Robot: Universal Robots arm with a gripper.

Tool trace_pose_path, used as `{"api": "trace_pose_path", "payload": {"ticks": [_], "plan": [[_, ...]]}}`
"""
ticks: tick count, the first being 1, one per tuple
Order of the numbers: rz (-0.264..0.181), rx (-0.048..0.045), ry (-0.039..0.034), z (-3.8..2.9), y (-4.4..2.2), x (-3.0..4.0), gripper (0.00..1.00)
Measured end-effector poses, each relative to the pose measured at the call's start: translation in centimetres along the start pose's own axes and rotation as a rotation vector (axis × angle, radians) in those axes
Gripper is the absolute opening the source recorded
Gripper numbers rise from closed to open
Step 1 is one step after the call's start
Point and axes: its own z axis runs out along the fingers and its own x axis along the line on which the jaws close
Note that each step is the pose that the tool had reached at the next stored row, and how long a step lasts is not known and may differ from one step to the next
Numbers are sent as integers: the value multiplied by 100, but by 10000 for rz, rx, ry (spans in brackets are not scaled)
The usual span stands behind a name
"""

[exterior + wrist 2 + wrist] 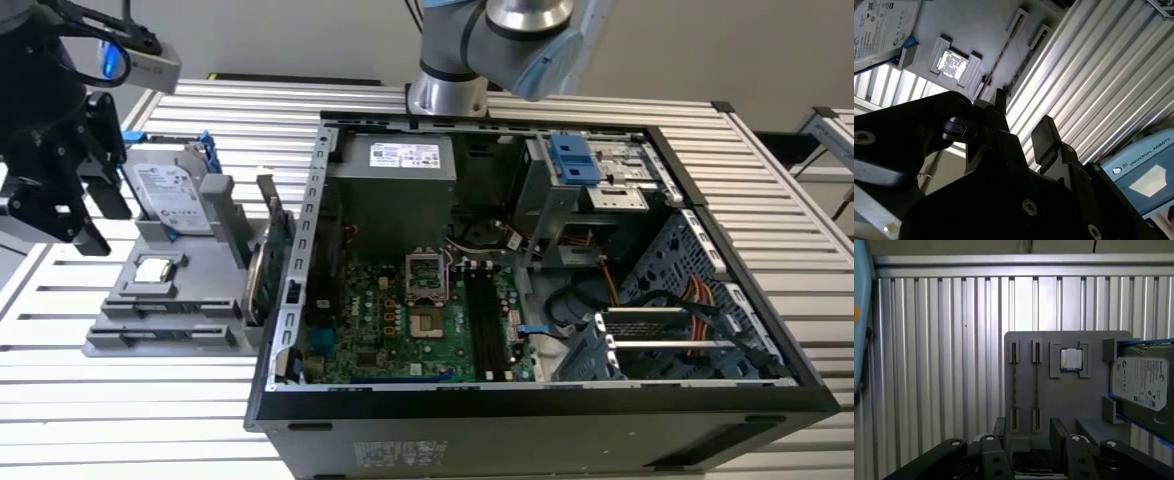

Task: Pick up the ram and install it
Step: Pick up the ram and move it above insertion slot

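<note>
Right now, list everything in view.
table: one, silver, slatted
computer case: one, black, open, on the table
holder: one, grey, on the table, at the exterior view's left of the computer case
ram: two it seems, dark, on edge in the holder's slots
processor chip: one, silver, holder, beside the ram
hard drive: one, silver, holder, beyond the processor chip
expansion card: one, green, upright between holder and computer case
arm: one, grey and blue, behind the computer case
end effector: one, black, open, over the holder

Labels on hard drive (171,197), power supply (395,172)
</note>
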Motion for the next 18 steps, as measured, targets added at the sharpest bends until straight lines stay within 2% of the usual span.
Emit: {"api": "trace_pose_path", "payload": {"ticks": [6, 14, 18], "plan": [[0, -50, 1, 65, -1, 9, 100], [-1, -54, -3, 165, -3, 13, 100], [-1, -57, -7, 187, -4, 14, 100]]}}
